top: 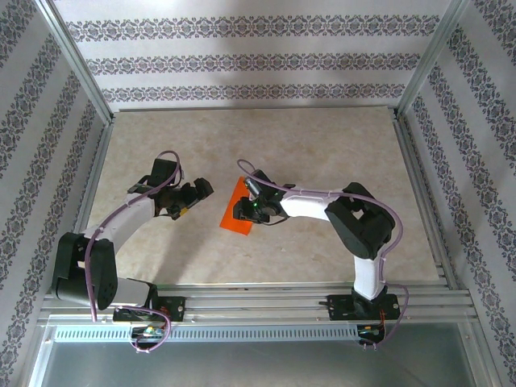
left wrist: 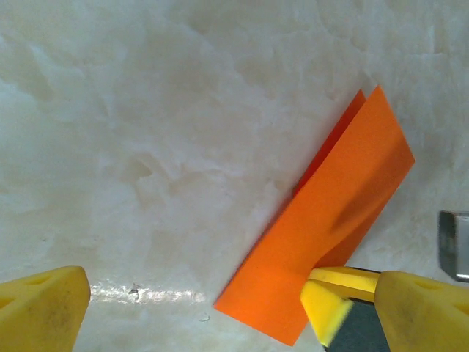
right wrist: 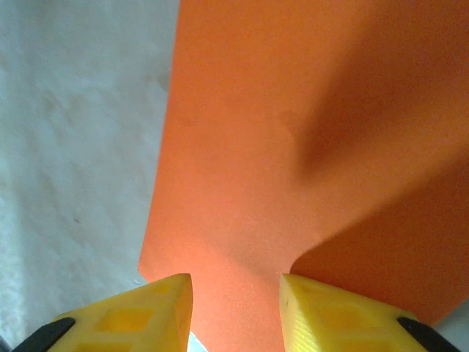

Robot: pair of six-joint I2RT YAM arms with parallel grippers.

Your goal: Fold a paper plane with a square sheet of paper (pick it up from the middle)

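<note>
The square sheet of paper [top: 235,218] is bright orange-red and folded into a narrow strip, lying mid-table. In the left wrist view the strip [left wrist: 330,198] runs diagonally, with one layer lifted along its far edge. My left gripper [top: 197,200] sits just left of the strip, wide open [left wrist: 234,315], with nothing between its yellow fingers. My right gripper [top: 243,208] is over the paper from the right. Its fingers stand partly apart [right wrist: 236,308] with the orange paper [right wrist: 249,147] spanning the gap. One right fingertip [left wrist: 326,304] rests on the strip's edge.
The beige marbled tabletop [top: 322,153] is bounded by patterned walls and aluminium posts. A metal rail [top: 258,302] runs along the near edge, where both arm bases are bolted.
</note>
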